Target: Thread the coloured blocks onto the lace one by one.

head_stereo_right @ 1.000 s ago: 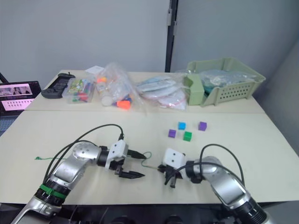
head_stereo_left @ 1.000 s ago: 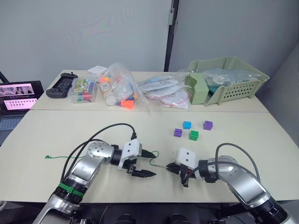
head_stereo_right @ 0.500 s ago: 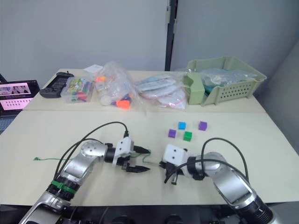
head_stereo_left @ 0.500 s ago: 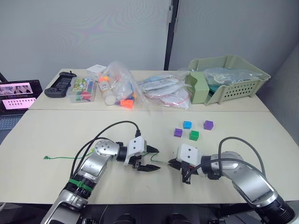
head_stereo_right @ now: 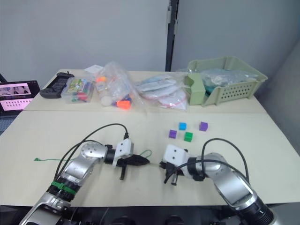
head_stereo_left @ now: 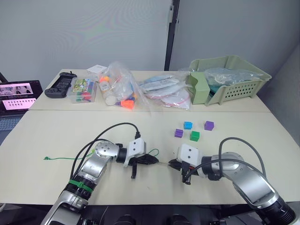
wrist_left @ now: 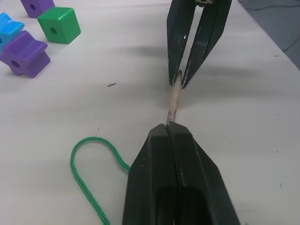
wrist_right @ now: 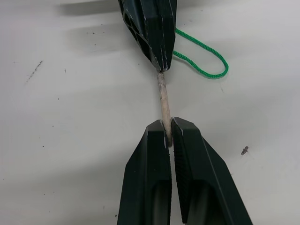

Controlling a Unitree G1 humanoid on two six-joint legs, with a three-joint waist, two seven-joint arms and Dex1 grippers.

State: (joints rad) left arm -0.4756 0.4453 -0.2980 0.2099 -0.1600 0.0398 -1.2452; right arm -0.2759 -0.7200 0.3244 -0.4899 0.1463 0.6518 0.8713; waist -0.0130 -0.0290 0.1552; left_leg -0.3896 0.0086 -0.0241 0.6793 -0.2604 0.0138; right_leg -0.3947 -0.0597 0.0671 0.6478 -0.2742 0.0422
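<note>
Green lace [head_stereo_left: 70, 158] trails along the near part of the desk [head_stereo_left: 47, 131], from a knotted end [head_stereo_left: 46, 158] near the left edge to a small loop [wrist_left: 89, 161] beside the left end effector [wrist_left: 169, 131]. Its pale stiff tip [wrist_right: 163, 105] spans the gap between the two end effectors, which point at each other close to the near edge, about midway along it. The left end effector has its fingers pressed together on one end of the tip. The right end effector [wrist_right: 168, 133] has its fingers closed narrowly on the other end, with a thin slit between them where the tip sits.

Four blocks lie in a loose cluster farther from the near edge, toward the right half of the desk: a purple one [head_stereo_left: 178, 133], a blue one [head_stereo_left: 188, 125], a dark green one [head_stereo_left: 194, 136] and a second purple one [head_stereo_left: 208, 125]. The first purple block touches the blue one in the left wrist view; the dark green one sits just beside them and the second purple one is a little apart. None is on the lace.

Along the far edge stand a pale green basket [head_stereo_left: 234, 89] near the right corner, clear plastic bags [head_stereo_left: 164, 91] in the middle with orange pieces [head_stereo_left: 126, 103] in one, a small clear box [head_stereo_left: 83, 90] and a black controller [head_stereo_left: 61, 86] toward the left. A laptop [head_stereo_left: 16, 96] shows off the left edge.
</note>
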